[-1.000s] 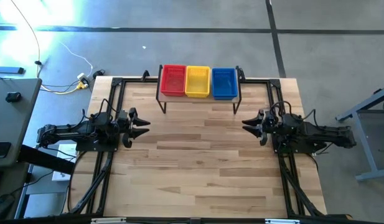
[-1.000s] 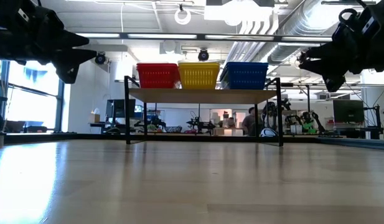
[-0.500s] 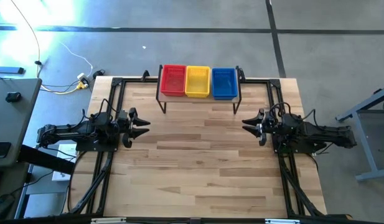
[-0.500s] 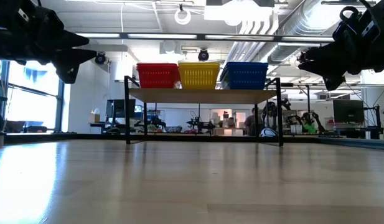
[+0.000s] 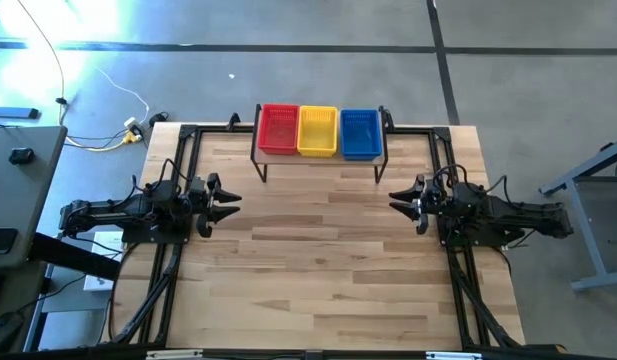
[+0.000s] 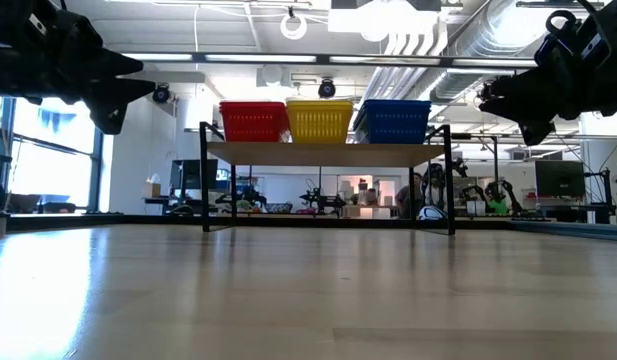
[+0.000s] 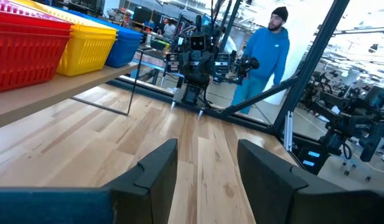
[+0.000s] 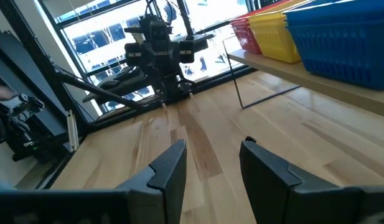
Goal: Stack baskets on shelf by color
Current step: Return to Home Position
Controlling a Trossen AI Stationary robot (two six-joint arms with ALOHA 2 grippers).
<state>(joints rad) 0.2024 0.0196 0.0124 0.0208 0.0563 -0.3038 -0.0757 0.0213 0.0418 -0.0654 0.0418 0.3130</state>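
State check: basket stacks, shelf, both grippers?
red baskets: upright on the shelf, left end in the high view
yellow baskets: upright on the shelf, middle
blue baskets: upright on the shelf, right end
shelf: standing, loaded with all three colours
left gripper: open, empty
right gripper: open, empty

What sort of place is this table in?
Probably a robotics lab or workshop: bare ducts overhead, cluttered equipment benches behind the shelf, a person beyond the table. The left gripper and right gripper hang open at the table's sides.
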